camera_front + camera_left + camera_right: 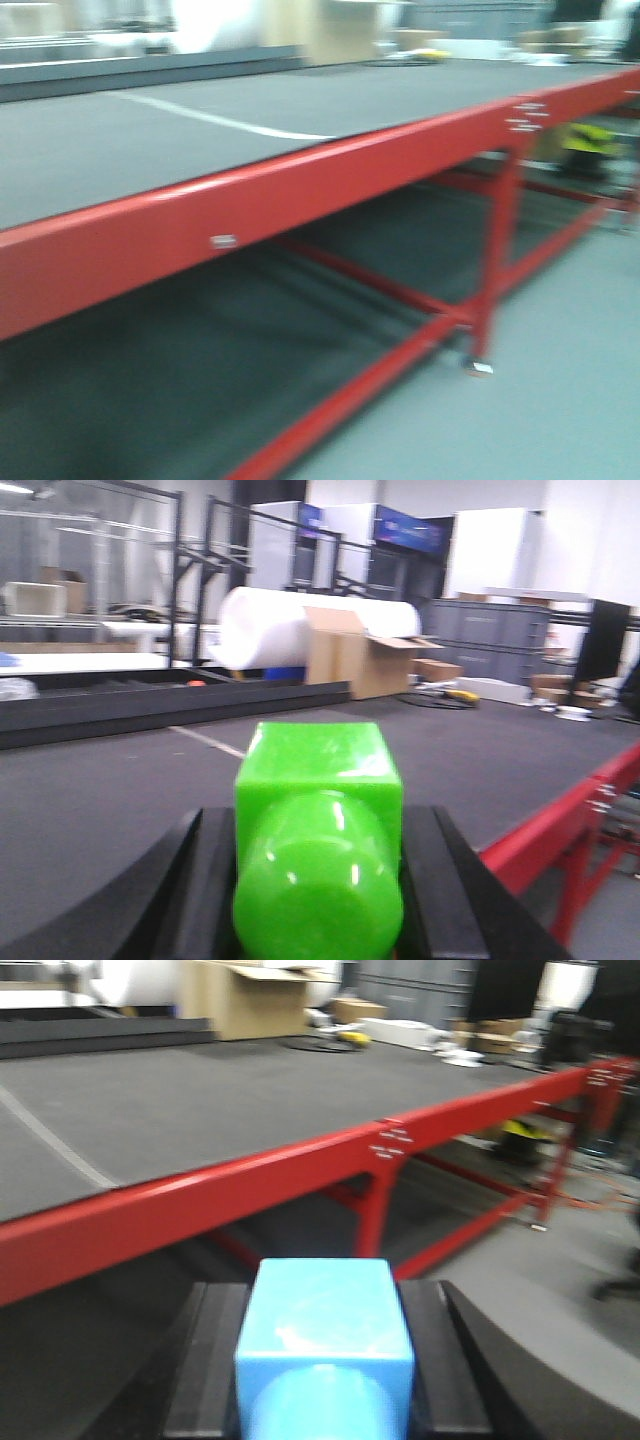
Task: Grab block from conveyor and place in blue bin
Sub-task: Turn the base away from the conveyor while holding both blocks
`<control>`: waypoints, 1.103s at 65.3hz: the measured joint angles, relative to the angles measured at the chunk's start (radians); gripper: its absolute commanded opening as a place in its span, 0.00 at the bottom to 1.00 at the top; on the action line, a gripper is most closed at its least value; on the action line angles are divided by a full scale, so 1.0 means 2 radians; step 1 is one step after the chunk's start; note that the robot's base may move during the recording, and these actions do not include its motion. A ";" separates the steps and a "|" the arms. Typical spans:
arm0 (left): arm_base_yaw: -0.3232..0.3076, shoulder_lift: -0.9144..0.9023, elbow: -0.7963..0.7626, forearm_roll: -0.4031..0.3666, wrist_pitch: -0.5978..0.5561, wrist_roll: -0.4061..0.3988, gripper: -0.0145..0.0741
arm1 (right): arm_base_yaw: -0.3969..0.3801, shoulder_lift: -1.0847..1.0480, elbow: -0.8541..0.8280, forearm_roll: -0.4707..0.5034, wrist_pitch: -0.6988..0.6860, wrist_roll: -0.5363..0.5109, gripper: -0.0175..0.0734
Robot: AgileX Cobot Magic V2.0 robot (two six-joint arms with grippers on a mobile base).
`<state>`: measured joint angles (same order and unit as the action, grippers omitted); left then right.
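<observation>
green block (pixel 318 810) in left fingers (pixel 190 885), blue block (pixel 325 1335) seemingly in right fingers (pixel 205 1370)

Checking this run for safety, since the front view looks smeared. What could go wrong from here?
1. The front view is blurred, which suggests motion, and the red frame runs close across it; a bump seems possible.
2. The left gripper holds the green block and the right gripper holds the blue block; a jolt might loosen either.
</observation>
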<state>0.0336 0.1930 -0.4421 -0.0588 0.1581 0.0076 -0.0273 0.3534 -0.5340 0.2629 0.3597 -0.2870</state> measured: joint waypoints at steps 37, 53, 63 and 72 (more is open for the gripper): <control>0.000 0.000 0.000 0.000 0.000 0.000 0.04 | 0.000 -0.001 0.000 0.000 0.000 0.000 0.02; 0.000 0.000 0.000 0.000 0.000 0.000 0.04 | 0.000 -0.001 0.000 0.000 0.000 0.000 0.02; 0.000 0.000 0.000 0.000 0.000 0.000 0.04 | 0.000 -0.001 0.000 0.000 0.000 0.000 0.02; 0.000 0.000 0.000 0.000 0.000 0.000 0.04 | 0.000 -0.001 0.000 0.000 0.000 0.000 0.02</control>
<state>0.0336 0.1930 -0.4421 -0.0588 0.1581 0.0076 -0.0273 0.3513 -0.5340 0.2629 0.3589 -0.2870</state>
